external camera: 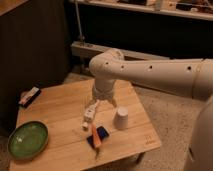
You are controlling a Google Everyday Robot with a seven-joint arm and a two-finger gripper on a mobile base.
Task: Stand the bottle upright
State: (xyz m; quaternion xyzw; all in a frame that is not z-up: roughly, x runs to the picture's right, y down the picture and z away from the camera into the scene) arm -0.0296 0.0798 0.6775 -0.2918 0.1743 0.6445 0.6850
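- Gripper: over the wooden table, jaws open above the upper end of the bottle.
- Bottle: tilted, slanting down-left from the jaws.
- White cup: right of the jaws.

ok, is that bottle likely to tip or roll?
Likely tippy once upright: the bottle is slim, tall for its width. It looks small and plastic, so probably light. If it falls, its seemingly round body may roll. The gripper sits above its upper end.
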